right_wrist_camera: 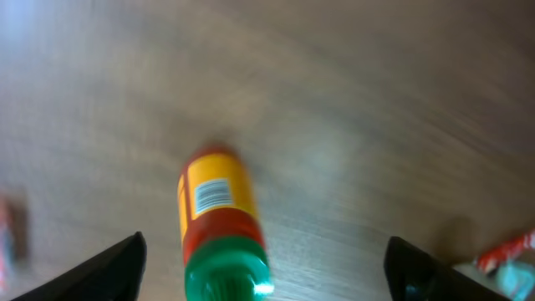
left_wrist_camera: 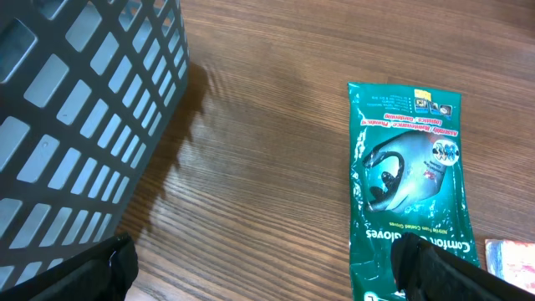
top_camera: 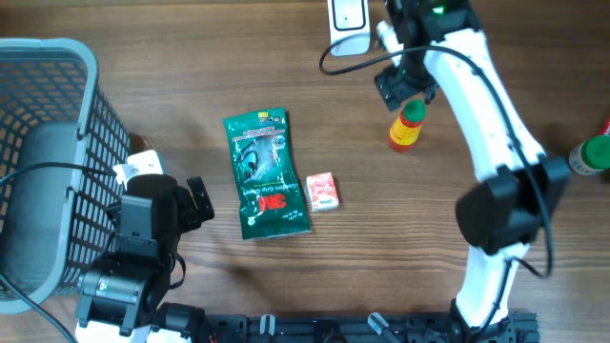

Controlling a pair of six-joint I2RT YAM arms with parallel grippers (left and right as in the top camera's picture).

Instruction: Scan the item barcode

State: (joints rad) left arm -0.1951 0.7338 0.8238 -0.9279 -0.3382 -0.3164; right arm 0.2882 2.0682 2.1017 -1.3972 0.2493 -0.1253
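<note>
Right end effector (top_camera: pixel 400 86), fingers spread apart, hovers over the standing bottle (right_wrist_camera: pixel 219 226) right of centre on the table (top_camera: pixel 381 229). Neither finger touches the bottle, and its barcode label shows. Left end effector (top_camera: pixel 198 200), fingers apart and empty, sits near left beside the basket (top_camera: pixel 57 143).

Brown wood-grain table (top_camera: pixel 172 76) — soft, even light

basket (top_camera: pixel 86 124) left, packet (top_camera: pixel 266 173) centre, box (top_camera: pixel 322 191) beside it, bottle (top_camera: pixel 407 128) right

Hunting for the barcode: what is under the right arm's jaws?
A small bottle, green cap, barcode showing, on the wooden table. Its base and far side are hidden.
</note>
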